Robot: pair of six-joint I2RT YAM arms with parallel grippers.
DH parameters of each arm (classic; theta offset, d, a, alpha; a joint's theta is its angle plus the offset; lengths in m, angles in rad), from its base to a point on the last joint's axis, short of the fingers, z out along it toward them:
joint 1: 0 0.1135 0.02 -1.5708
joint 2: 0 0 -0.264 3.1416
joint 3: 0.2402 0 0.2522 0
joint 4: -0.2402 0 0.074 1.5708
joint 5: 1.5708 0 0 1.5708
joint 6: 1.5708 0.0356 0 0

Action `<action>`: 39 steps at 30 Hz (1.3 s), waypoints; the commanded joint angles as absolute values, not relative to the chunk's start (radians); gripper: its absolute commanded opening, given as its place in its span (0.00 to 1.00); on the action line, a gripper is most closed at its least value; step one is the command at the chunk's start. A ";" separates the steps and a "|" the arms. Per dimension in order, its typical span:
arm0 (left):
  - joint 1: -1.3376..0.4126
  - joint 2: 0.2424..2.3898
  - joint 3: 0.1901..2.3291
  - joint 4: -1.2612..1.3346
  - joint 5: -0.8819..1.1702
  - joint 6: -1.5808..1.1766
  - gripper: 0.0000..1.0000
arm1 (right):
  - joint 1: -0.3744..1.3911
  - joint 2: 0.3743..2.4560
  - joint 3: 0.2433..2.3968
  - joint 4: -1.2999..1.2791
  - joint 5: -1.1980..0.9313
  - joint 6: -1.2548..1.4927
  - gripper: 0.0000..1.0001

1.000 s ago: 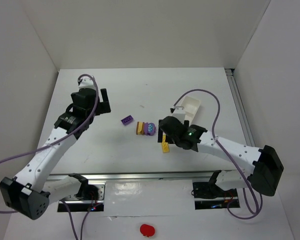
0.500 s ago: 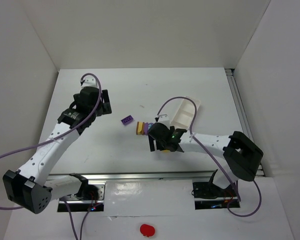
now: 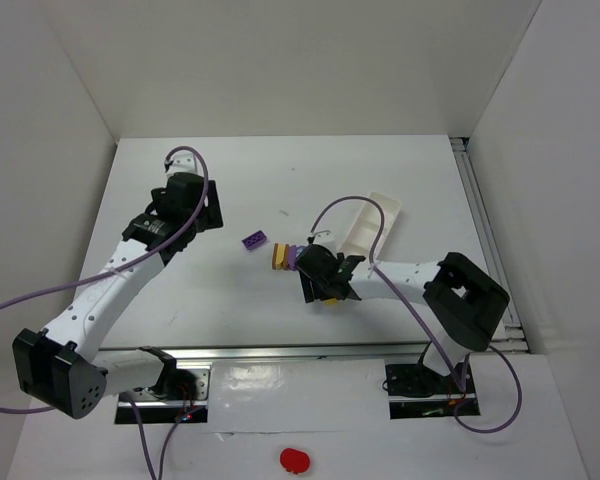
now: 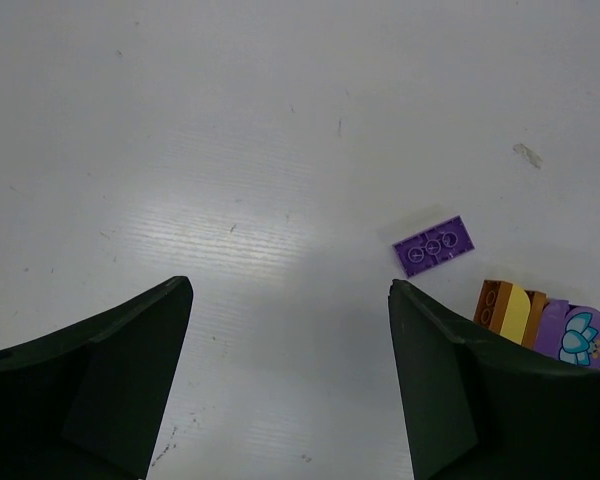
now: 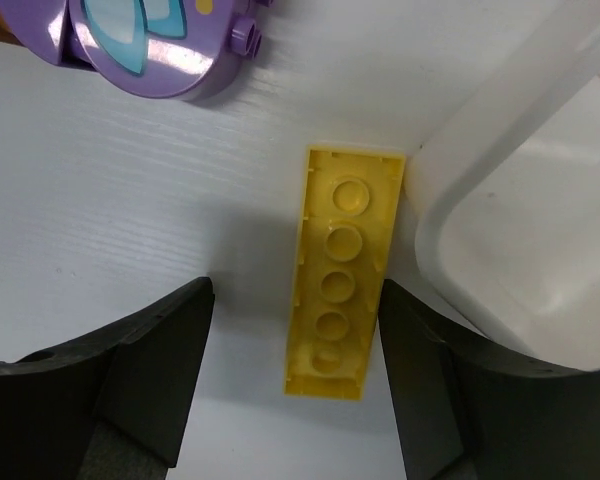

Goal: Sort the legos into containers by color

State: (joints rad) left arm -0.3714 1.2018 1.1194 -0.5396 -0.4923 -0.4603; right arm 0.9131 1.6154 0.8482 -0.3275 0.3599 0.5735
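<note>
The step in hand appears to be the pick-up of the long yellow plate. The right tool is hanging over it with its jaws released. They are standing apart on either side of the plate's long edges, with bare counter showing on one side, so nothing is being grasped yet. The plate is lying flat around the middle of the counter, a little toward the near edge. Its far end is just beside the wall of the white container. Whether the two are touching cannot be told.

The left tool is hovering over the left half of the counter. It too is released, with nothing between its jaws. The small purple brick is lying alone, nearer the middle. The orange and yellow brick and the round purple piece are sitting pressed together beyond it, near the yellow plate.

The next move likely calls for the right tool to settle lower and clench squarely on the plate's narrow width. It should keep the finger on the container side from catching the thin wall. The lift and the carry to the container are likely to be short. Most of the sorting looks to be ahead, since every brick in view is lying on the counter.
</note>
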 commanded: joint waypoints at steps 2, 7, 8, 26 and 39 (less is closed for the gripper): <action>-0.376 1.204 1.121 -0.508 -0.523 -0.485 0.88 | 0.890 1.626 0.861 -0.259 0.354 0.548 0.73; -0.376 1.215 1.143 -0.497 -0.532 -0.454 0.85 | 0.881 1.635 0.850 -0.247 0.334 0.525 0.52; -0.376 1.215 1.143 -0.497 -0.532 -0.454 0.85 | 0.881 1.635 0.860 -0.247 0.325 0.509 0.49; -0.376 1.256 1.295 -0.479 -0.532 -0.390 0.85 | 0.662 1.376 1.066 -0.117 0.604 0.155 0.38; -0.376 1.351 1.387 -0.488 -0.534 -0.336 0.85 | 0.330 1.804 1.344 -0.199 0.709 0.494 0.38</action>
